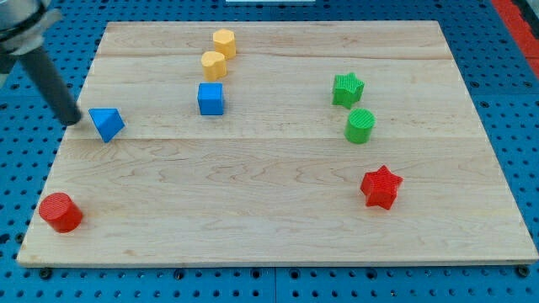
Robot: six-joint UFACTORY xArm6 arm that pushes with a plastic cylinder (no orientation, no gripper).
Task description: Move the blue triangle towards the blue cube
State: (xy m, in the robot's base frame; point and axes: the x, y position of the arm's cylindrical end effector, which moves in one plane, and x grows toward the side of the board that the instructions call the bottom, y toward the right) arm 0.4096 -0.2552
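Note:
The blue triangle (106,124) lies on the wooden board (278,194) at the view's left. The blue cube (210,98) sits to its right and slightly higher, with a gap of bare board between them. My tip (73,120) rests on the board just left of the blue triangle, very close to it; I cannot tell whether it touches. The dark rod slants up toward the view's top left corner.
Two yellow blocks (214,65) (224,42) stand above the blue cube. A green star (347,88) and a green cylinder (360,125) are at the right. A red star (381,187) is lower right. A red cylinder (60,212) is bottom left.

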